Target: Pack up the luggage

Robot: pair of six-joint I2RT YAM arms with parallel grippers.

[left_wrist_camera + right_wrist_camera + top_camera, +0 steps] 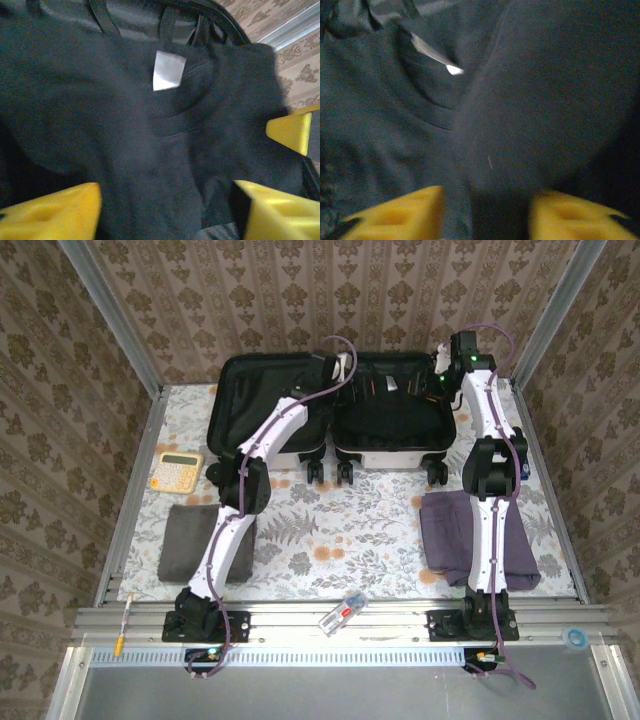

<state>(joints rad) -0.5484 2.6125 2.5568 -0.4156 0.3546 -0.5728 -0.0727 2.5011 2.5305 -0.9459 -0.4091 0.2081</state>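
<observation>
The luggage point(385, 455), a white hard-shell suitcase, lies open at the back of the table, its black-lined left half point(255, 400) bare. A black garment point(395, 415) with a white tag point(167, 71) lies in the right half. My left gripper point(338, 368) hangs over that half's left side. Its yellow fingers stand wide apart above the black garment point(125, 125), so the left gripper point(167, 210) is open. My right gripper point(445, 370) is at the right side. The right gripper point(487, 215) is open too, just above the garment point(530, 90) and gripping nothing.
A yellow calculator point(176, 470) and a folded dark grey cloth point(195, 540) lie at the left. A folded purple-grey cloth point(455, 535) lies under the right arm. On the front rail sit a small white-and-red item point(343, 612) and a pen point(124, 625).
</observation>
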